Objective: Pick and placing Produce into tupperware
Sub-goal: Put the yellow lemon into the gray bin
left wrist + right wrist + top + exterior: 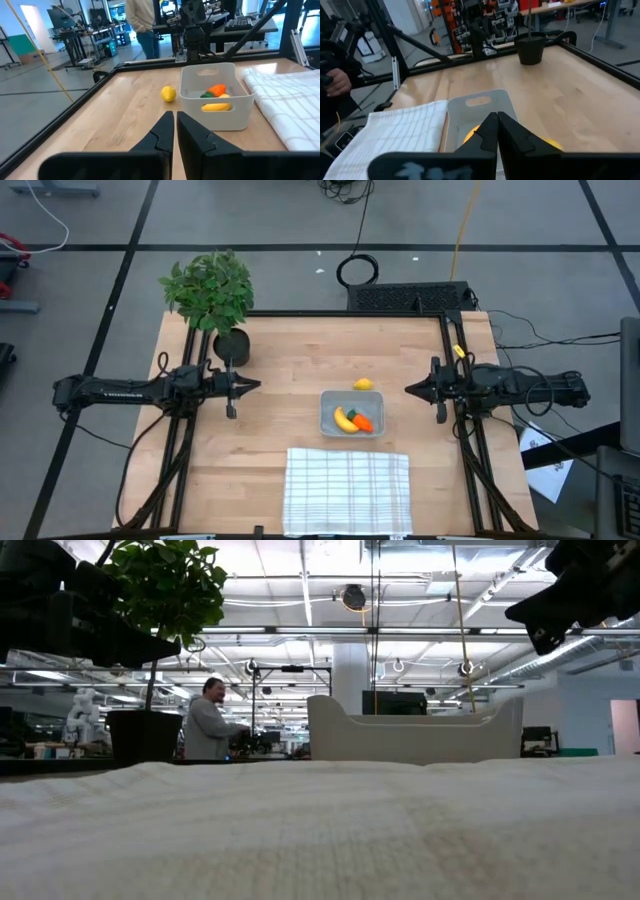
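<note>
Room: large workshop hall with a grey floor, black floor lines, ceiling pipes and desks; a person (208,720) in a grey top stands far behind the table.
Surface: pale wooden table (290,370) with visible grain, framed by black metal rails.
Landmark: small opaque light grey plastic tupperware (351,414), rectangular with rounded corners, smooth walls and a slot handle, near the table's middle.
Banana: curved yellow toy banana (344,419) lying inside the tupperware, against the carrot.
Carrot: tapered orange toy carrot with a green top (362,421) lying inside the tupperware beside the banana.
Lemon: small rounded yellow toy lemon (363,384) on the bare wood just beyond the tupperware's far wall, outside it.
Cloth: white woven cloth with a thin checked pattern (347,491), flat and rectangular, just beside the tupperware's near wall at the table's front edge.
Plant: leafy green plant in a round black pot (212,292), well apart from the tupperware at the far left corner.
Left gripper: matte dark left gripper (252,385) hovers to the left of the tupperware, pointed at it, fingers together, holding nothing.
Right gripper: matte dark right gripper (412,389) hovers to the right of the tupperware, fingers pressed together, empty.
</note>
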Motion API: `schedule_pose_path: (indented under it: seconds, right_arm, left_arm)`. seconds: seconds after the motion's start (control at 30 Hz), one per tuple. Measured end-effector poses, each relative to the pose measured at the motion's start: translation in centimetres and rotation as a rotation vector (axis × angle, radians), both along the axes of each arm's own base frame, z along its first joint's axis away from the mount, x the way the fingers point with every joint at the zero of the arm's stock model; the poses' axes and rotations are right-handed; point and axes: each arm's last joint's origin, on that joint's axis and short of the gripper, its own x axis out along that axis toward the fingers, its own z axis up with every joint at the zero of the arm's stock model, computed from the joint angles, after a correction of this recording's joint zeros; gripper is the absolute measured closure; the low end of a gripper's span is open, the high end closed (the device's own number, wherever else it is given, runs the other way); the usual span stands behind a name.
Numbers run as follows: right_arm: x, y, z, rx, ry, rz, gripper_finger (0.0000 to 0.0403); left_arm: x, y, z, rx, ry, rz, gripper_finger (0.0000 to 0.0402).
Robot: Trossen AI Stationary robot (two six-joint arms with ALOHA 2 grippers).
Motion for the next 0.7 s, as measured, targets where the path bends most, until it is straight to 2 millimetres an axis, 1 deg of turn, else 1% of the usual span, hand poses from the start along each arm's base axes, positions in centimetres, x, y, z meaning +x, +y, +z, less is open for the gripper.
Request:
schedule_pose_path:
  seconds: [0.2, 0.47, 0.7]
  right_arm:
    - [-0.2, 0.1, -1.7, 0.019, -0.020, 0.021, 0.0403]
    - [0.2, 0.1, -3.9, 0.026, -0.048, 0.025, 0.0403]
    - [0.3, 0.1, -4.4, 0.021, -0.034, 0.026, 0.0403]
  left_arm:
    - [0.0, 0.0, 0.0, -0.009, -0.001, 0.001, 0.0376]
    - [0.0, 0.1, 0.0, 0.003, 0.000, 0.026, 0.0376]
    - [0.0, 0.1, 0.0, -0.010, -0.002, 0.045, 0.0376]
